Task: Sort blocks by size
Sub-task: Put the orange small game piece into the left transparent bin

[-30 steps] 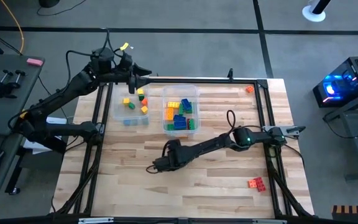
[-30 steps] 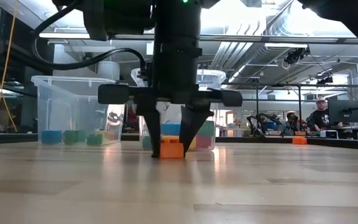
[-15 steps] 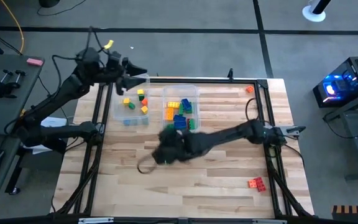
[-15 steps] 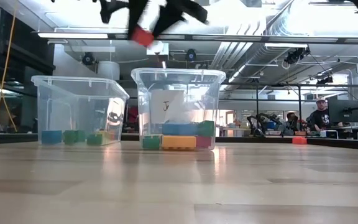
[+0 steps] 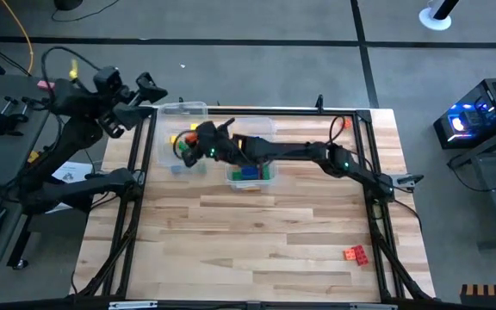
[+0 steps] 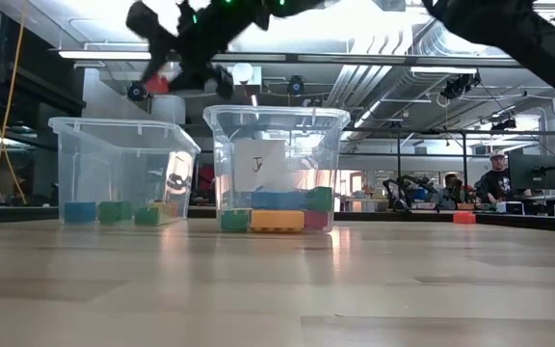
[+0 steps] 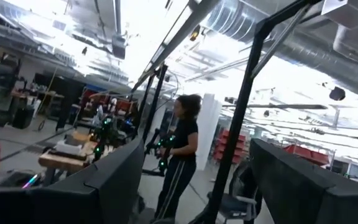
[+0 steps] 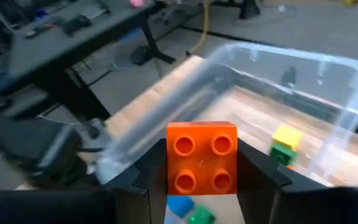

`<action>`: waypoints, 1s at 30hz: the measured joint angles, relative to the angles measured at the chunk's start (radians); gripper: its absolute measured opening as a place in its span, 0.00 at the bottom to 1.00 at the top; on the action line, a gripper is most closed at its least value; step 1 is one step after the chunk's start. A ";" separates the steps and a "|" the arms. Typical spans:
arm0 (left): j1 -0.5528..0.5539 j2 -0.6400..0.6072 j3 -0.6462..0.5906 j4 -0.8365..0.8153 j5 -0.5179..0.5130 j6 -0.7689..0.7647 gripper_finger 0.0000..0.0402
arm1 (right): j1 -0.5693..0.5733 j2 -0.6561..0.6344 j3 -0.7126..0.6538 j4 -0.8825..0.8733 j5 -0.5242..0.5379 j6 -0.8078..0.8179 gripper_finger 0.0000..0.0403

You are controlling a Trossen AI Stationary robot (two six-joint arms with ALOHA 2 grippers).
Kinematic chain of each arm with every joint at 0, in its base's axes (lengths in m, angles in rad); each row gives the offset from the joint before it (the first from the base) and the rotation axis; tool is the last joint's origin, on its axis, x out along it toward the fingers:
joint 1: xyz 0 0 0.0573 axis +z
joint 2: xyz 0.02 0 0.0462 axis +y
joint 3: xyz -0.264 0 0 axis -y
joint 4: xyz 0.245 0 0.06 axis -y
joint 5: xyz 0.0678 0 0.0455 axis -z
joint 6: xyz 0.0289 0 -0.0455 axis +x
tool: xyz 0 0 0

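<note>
- My right tool (image 8: 202,177) clamps the orange block (image 8: 202,157) between its fingers, above the left bin (image 8: 303,81) (small blocks inside).
- My left tool (image 5: 149,90) is spread wide, off the desk (image 5: 257,232).

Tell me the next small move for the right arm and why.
Probably lower a little and release. The right end effector grips a short orange block above the left clear bin, which already holds other short blocks. The longer ones lie in the neighbouring bin, so this looks like the right drop spot. The left arm waits off the table's far left.
</note>
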 joint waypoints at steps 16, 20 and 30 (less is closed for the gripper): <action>0.000 -0.016 0.000 -0.010 -0.009 -0.001 0.70 | -0.031 -0.101 0.006 -0.170 -0.169 -0.070 0.88; 0.001 -0.015 0.000 -0.016 -0.008 0.019 0.70 | 0.007 -0.182 0.008 -0.539 -0.037 -0.105 0.88; 0.001 0.002 0.000 -0.027 -0.005 0.053 0.70 | 0.284 -0.301 -0.064 -1.221 0.112 0.334 0.88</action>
